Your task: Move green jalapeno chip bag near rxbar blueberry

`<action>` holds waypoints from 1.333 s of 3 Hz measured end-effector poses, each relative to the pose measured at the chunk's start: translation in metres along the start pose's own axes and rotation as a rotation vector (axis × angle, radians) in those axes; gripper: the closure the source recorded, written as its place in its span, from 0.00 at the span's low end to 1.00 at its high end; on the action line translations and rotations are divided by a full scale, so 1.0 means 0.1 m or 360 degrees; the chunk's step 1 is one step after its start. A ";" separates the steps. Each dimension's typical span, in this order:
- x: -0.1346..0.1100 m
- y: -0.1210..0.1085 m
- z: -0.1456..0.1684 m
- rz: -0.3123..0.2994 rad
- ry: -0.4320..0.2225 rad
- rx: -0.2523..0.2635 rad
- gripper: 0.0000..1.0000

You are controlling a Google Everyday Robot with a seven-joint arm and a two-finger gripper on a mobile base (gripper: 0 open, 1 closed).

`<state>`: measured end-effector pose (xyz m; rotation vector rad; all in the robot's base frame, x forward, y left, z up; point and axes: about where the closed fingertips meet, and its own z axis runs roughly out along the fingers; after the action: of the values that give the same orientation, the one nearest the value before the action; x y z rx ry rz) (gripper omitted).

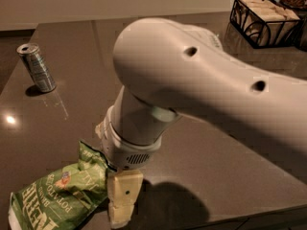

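The green jalapeno chip bag [55, 193] lies flat at the front left of the dark table, crinkled, with white lettering and a small red emblem. My gripper [121, 201] hangs from the big white arm and stands right at the bag's right edge, low over the table near its front edge. One cream finger [123, 191] shows; the other is hidden. The rxbar blueberry is hidden behind my arm.
A silver can [37, 67] stands tilted at the back left. A black wire basket [263, 14] with tan items sits at the back right. My arm [201, 90] covers the table's middle. The table's front edge [249, 217] runs just below the gripper.
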<state>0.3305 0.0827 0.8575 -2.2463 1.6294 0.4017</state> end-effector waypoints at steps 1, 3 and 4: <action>-0.05 -0.09 0.11 0.0021 -0.0015 -0.0002 0.15; -0.04 -0.33 -0.04 0.0146 -0.0070 -0.0004 0.61; 0.20 -0.58 -0.30 0.0261 -0.0064 0.0056 0.85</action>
<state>0.3923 0.0698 0.8820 -2.0732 1.7917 0.4522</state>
